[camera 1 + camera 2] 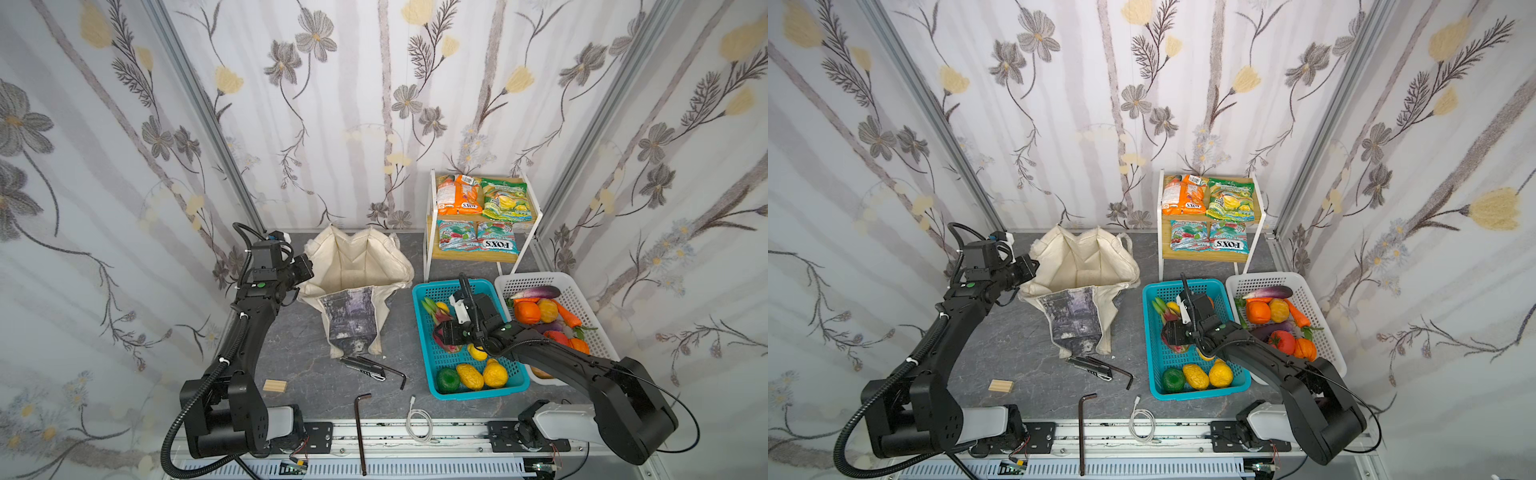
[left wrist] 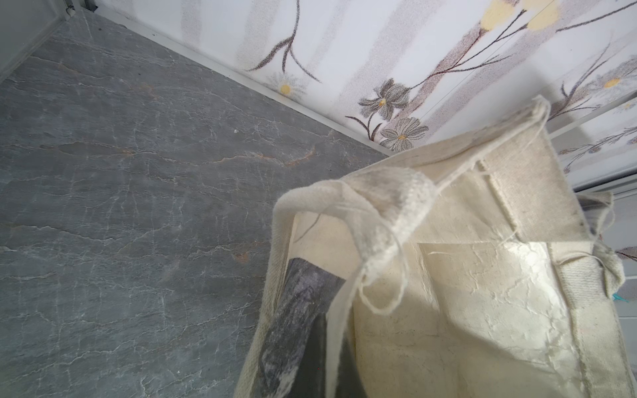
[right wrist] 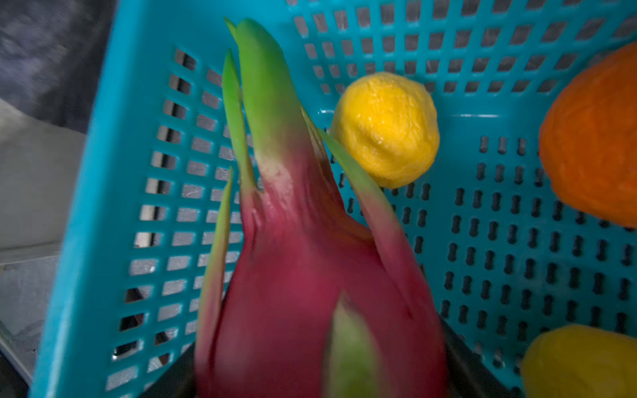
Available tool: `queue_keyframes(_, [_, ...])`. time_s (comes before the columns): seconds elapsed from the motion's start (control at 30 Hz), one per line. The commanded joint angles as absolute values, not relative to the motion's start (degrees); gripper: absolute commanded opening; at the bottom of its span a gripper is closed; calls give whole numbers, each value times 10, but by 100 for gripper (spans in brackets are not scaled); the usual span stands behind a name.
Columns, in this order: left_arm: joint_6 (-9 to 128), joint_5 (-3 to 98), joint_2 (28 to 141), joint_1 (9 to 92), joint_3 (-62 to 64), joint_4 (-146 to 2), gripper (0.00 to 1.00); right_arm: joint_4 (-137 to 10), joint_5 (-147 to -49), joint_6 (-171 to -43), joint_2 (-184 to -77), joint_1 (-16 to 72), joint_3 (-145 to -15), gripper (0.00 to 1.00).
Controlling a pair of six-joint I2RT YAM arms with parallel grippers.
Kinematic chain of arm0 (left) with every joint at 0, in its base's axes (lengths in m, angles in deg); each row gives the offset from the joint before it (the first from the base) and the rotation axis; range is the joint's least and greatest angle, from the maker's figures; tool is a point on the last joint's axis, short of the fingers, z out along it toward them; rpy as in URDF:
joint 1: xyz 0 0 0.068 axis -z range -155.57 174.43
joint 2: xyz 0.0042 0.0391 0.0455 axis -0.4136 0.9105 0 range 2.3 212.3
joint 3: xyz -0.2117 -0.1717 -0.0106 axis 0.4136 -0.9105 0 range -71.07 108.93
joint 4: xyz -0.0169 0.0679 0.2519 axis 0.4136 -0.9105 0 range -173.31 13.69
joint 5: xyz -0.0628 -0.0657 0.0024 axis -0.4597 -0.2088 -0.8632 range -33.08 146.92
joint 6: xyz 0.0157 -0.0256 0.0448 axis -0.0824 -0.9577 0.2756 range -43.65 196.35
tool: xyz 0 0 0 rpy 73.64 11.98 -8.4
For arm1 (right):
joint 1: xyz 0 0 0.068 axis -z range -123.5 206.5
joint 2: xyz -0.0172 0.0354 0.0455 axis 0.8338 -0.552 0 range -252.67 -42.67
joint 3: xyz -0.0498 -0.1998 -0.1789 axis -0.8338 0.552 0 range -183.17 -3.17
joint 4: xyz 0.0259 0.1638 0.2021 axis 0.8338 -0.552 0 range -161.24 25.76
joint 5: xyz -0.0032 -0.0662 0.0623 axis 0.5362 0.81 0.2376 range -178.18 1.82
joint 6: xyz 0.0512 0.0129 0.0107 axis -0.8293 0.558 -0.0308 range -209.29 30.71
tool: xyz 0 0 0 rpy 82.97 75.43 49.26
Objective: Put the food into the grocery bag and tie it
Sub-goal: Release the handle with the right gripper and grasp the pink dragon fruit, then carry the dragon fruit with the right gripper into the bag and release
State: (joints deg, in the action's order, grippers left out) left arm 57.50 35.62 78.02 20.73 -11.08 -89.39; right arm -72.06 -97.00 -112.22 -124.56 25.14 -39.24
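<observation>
The right gripper (image 1: 440, 334) straddles the pink dragon fruit (image 3: 303, 275) inside the turquoise basket (image 1: 478, 392); whether it grips cannot be told. Left of that basket, the left gripper (image 1: 305, 270) is clamped on the rim of the canvas tote (image 1: 353, 309).

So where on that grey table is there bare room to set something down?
Bare table lies between the left arm and the tote, and a narrow strip between tote and turquoise basket. Crowded: that basket, the white basket, the shelf, and the front with hex keys and cable.
</observation>
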Motion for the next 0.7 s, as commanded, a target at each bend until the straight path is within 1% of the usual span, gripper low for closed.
queue_keyframes(0.0, [574, 347, 776, 208, -113, -887, 0, -719, -955, -1131, -1210, 258, -396, 66])
queue_keyframes(0.2, [572, 344, 776, 208, -112, -886, 0, -761, -938, -1127, -1127, 262, -448, 64])
queue_keyframes(0.33, [571, 342, 776, 209, -113, -885, 0, -781, -929, -1104, -1122, 251, -543, 64])
queue_keyframes(0.53, [568, 332, 780, 209, -112, -882, 0, -793, -933, -1069, -1216, 209, -723, 64])
queue_keyframes(0.67, [567, 322, 781, 209, -113, -879, 0, -809, -920, -1037, -1324, 162, -871, 64])
